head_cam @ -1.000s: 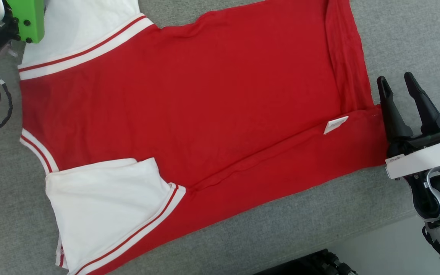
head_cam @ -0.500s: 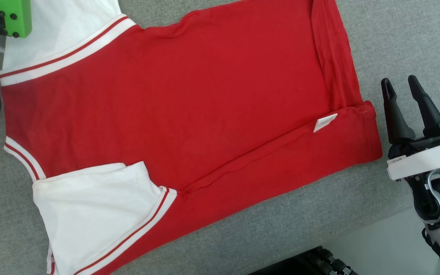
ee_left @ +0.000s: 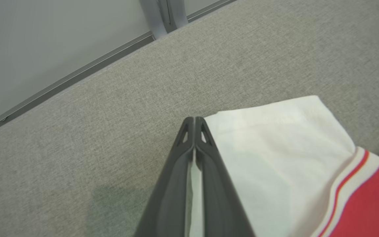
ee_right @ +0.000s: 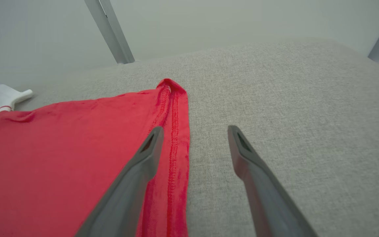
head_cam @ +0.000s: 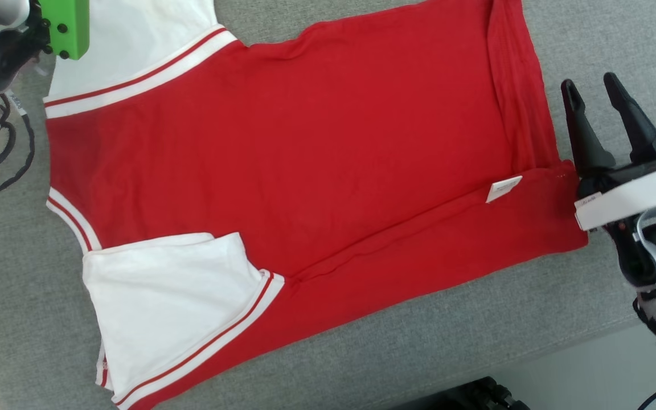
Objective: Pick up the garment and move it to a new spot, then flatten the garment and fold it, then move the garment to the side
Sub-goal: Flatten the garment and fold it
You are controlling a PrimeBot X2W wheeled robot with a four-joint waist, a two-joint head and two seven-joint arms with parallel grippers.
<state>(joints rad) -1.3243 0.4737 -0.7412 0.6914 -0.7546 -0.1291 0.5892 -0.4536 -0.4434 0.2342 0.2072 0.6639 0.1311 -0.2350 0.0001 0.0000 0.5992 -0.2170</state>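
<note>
The garment is a red shirt with white sleeves and striped trim, lying partly folded on the grey cushion. My left gripper is at the far-left sleeve, fingers pressed together with a pale strip of the sleeve's edge pinched between them. Its green-cased body shows at the top left corner of the head view. My right gripper stands open at the shirt's right hem, one finger over the red hem and the other over bare cushion. A white label lies near that hem.
The cushion's front edge runs across the lower right, with pale floor beyond it and a dark object below. A black cable hangs by my left arm. Metal legs stand behind the cushion.
My left gripper has shut on the white sleeve's edge. My right gripper has moved up along the right hem, staying open. The head camera has shifted, so the whole picture slid.
</note>
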